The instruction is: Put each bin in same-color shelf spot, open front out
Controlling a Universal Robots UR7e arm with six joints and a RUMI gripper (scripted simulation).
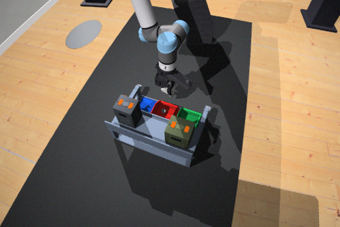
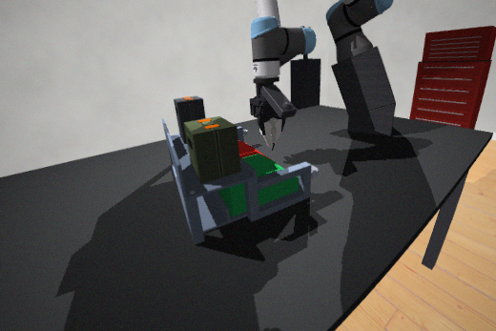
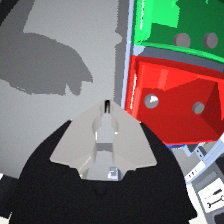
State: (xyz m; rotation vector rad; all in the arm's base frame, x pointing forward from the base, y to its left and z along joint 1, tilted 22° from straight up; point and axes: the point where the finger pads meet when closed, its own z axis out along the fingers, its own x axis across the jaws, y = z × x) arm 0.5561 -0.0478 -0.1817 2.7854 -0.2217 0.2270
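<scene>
Your red bin point(image 1: 164, 110) point(image 2: 249, 150) point(image 3: 177, 100) is bright, with round gray bits inside. It sits in the shelf point(image 1: 150, 148) point(image 2: 253, 201), between blue and green bins, away from the counter's point(image 1: 114, 63) point(image 2: 305, 263) long edges. Your gripper point(image 1: 170, 95) point(image 2: 272, 147) point(image 3: 107, 100) is squeezed closed, empty, just beside it.

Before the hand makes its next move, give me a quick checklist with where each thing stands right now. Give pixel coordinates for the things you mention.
1. Hand point(image 1: 171, 95) point(image 2: 273, 148) point(image 3: 107, 100) shut with nothing in it: ok.
2. Blue point(image 1: 147, 104), red point(image 1: 167, 110) point(image 2: 249, 150) point(image 3: 175, 100) and green point(image 1: 189, 115) point(image 2: 262, 164) point(image 3: 170, 20) bins all in the shelf point(image 1: 153, 146) point(image 2: 254, 201) point(image 3: 131, 30): ok.
3. Parts still in the red bin: ok, two round grey pieces show.
4. Parts still in the blue bin: cannot tell.
5. Each bin centered on its mark: cannot tell, no marks show.
6. Gray box point(image 1: 127, 111) point(image 2: 190, 113) and olive box point(image 1: 178, 133) point(image 2: 215, 149) upright on the upper board: ok.
</scene>
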